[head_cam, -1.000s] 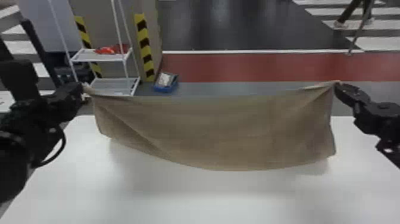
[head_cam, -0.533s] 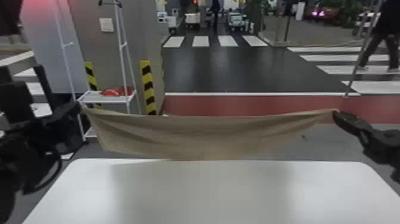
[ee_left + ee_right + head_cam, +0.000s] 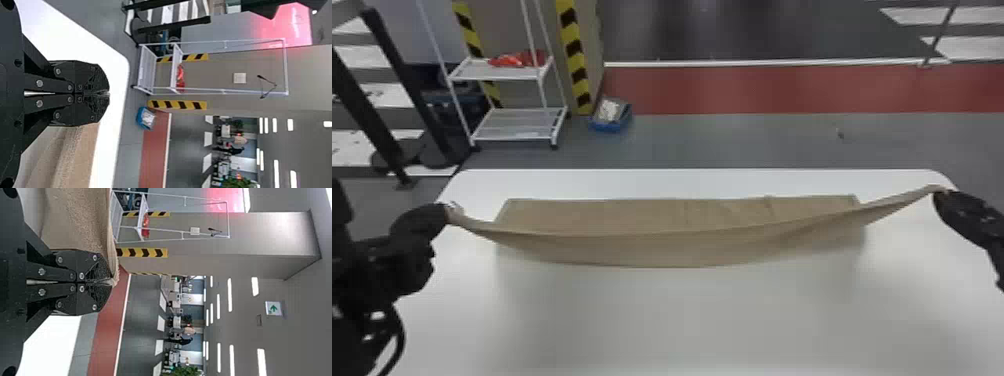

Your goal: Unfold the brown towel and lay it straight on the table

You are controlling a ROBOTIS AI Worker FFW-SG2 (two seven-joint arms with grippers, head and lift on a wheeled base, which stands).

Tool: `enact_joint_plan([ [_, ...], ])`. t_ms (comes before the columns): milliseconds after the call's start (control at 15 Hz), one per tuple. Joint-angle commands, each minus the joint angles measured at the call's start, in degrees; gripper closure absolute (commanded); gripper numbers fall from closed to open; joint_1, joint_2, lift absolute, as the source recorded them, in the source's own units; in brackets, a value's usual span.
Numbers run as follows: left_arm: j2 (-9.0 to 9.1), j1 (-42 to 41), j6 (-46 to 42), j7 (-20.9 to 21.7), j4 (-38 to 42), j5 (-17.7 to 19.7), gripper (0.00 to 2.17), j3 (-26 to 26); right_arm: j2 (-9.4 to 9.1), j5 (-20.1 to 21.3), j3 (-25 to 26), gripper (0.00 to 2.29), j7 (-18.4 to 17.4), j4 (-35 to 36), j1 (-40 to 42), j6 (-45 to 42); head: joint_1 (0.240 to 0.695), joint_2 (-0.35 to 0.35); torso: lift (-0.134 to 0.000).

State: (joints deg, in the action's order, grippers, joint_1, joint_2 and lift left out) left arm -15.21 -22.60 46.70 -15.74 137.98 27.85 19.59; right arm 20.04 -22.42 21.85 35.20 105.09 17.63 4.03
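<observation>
Our left tool (image 3: 448,212) pinches one corner of brown towel (image 3: 652,248), our right tool (image 3: 938,195) another, fingers closed narrow on cloth. We hold edge stretched between them, sagging in middle over white table (image 3: 677,320). Beyond it, towel's far part lies spread on table, straight far edge near table's far side. We see white rack (image 3: 507,122) and blue bin (image 3: 608,125) on floor past table.

Head view looks down on table (image 3: 682,320); close wrist views forward, sharing rack (image 3: 514,123)
</observation>
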Motion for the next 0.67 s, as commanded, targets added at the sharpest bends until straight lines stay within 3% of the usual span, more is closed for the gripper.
enact_joint_plan([
  [0,1.67,-6.1,1.1,0.0,3.8,-2.2,1.36,-1.4,-2.2,0.0,4.2,1.33,2.3,2.5,5.4,0.2,0.695,0.031,-0.125],
  [133,1.94,-9.0,1.1,-0.3,6.2,-7.3,1.36,-4.1,-5.98,-0.2,8.5,1.33,6.6,3.9,9.3,0.0,0.695,0.0,-0.125],
  [200,2.11,-9.3,2.0,-0.4,7.3,-7.6,1.36,-4.3,-7.47,-0.1,10.0,1.33,7.8,3.9,9.6,-0.2,0.695,-0.013,-0.125],
  [400,2.29,-6.4,5.1,-0.6,7.9,-7.7,1.36,-4.9,-7.3,-0.1,11.6,1.33,8.0,2.1,7.9,0.3,0.695,-0.055,-0.125],
  [600,2.29,2.4,15.5,-0.9,3.4,-11.3,1.36,-8.1,-6.16,1.0,11.3,1.33,7.7,-2.3,1.1,4.9,0.695,-0.099,-0.125],
])
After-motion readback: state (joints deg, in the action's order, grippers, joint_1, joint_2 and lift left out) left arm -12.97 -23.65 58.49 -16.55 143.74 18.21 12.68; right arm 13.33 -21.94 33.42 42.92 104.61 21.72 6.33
